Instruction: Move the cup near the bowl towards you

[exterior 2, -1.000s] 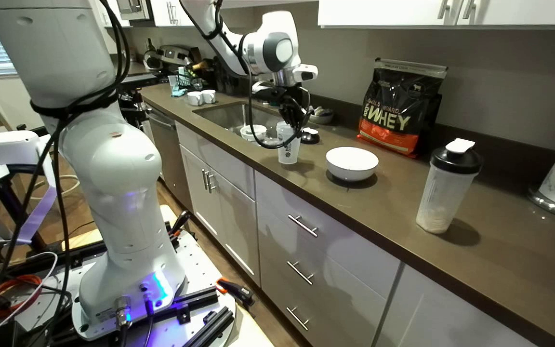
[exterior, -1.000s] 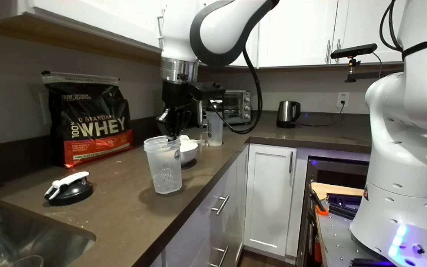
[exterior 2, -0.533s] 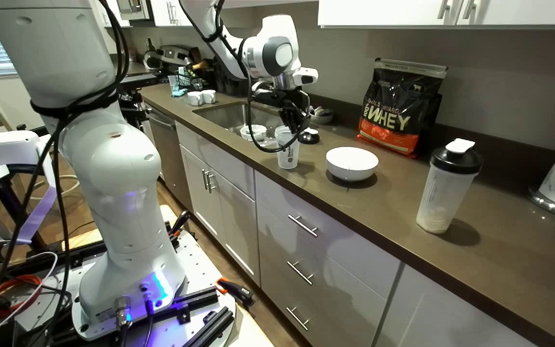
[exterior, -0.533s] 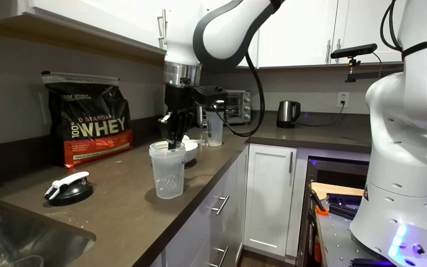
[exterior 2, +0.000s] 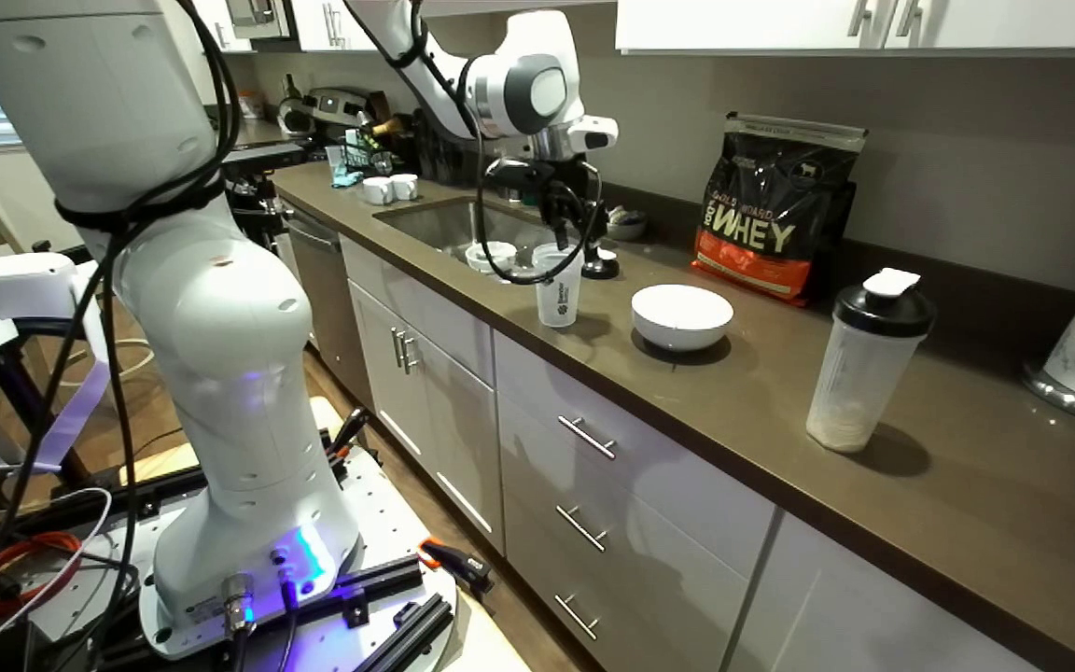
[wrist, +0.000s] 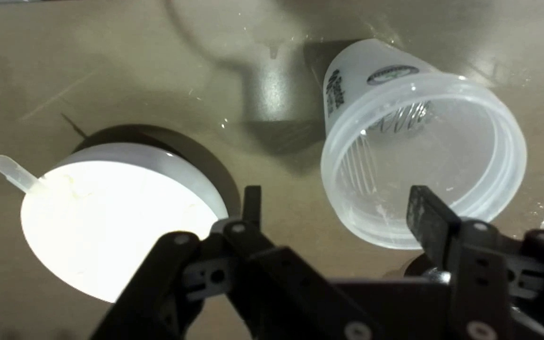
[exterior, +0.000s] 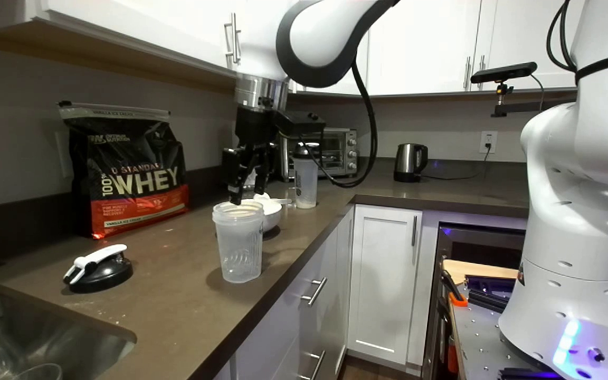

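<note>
The cup (exterior: pixel 239 248), a clear, slightly frosted tumbler with a wide threaded rim, stands upright on the counter in both exterior views. Its open mouth fills the right of the wrist view, and printed marks show on the cup wall (wrist: pixel 357 89). The white bowl (exterior 2: pixel 682 317) stands a short way from it; in the wrist view the bowl (wrist: pixel 201 182) lies at left, glaring white. My gripper (exterior: pixel 248 196) hangs just above the cup's rim with its jaws apart. In the wrist view one fingertip (wrist: pixel 420 208) overlaps the cup's mouth; nothing is held.
A scoop handle (wrist: pixel 14 172) sticks out of the bowl. A black lid (exterior: pixel 101 272) lies near the sink (exterior: pixel 56 338). The whey bag (exterior: pixel 130 174) leans at the wall. A lidded shaker (exterior 2: pixel 869 364) stands beyond the bowl. The counter's front edge (exterior: pixel 262 306) runs close to the cup.
The cup shifted slightly towards the counter's front edge, from tilted to upright, then stayed put. My gripper, shut at its rim before, has opened and risen off it.
</note>
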Robot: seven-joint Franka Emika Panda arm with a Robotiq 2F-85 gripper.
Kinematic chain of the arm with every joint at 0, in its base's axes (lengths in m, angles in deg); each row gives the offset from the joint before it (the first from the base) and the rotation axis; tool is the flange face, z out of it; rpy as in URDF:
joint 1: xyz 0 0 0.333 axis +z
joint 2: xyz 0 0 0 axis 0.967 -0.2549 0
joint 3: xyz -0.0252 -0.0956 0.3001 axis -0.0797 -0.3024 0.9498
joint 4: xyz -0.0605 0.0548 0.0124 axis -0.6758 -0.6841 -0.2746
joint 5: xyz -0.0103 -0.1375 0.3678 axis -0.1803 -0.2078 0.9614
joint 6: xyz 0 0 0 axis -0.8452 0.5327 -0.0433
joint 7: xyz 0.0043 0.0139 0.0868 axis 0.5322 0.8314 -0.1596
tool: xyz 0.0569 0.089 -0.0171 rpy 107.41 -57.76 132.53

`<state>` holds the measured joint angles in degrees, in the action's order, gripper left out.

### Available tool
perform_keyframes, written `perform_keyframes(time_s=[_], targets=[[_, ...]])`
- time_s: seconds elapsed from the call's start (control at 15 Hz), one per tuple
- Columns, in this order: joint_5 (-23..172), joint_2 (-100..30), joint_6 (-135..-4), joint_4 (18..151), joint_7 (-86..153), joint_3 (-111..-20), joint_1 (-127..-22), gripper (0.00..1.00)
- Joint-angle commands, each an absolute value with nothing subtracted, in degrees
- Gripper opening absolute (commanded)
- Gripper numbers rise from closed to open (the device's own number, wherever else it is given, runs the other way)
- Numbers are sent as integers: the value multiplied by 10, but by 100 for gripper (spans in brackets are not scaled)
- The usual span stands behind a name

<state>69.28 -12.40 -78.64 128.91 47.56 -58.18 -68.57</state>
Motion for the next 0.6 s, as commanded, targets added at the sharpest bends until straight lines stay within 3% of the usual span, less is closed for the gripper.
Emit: perform_keyframes(time_s=[0.0,0.53], targets=[[741,-90,-767,1295,419,-581,-696,100],[825,-63,-681,1280,308,-598,-696,100]])
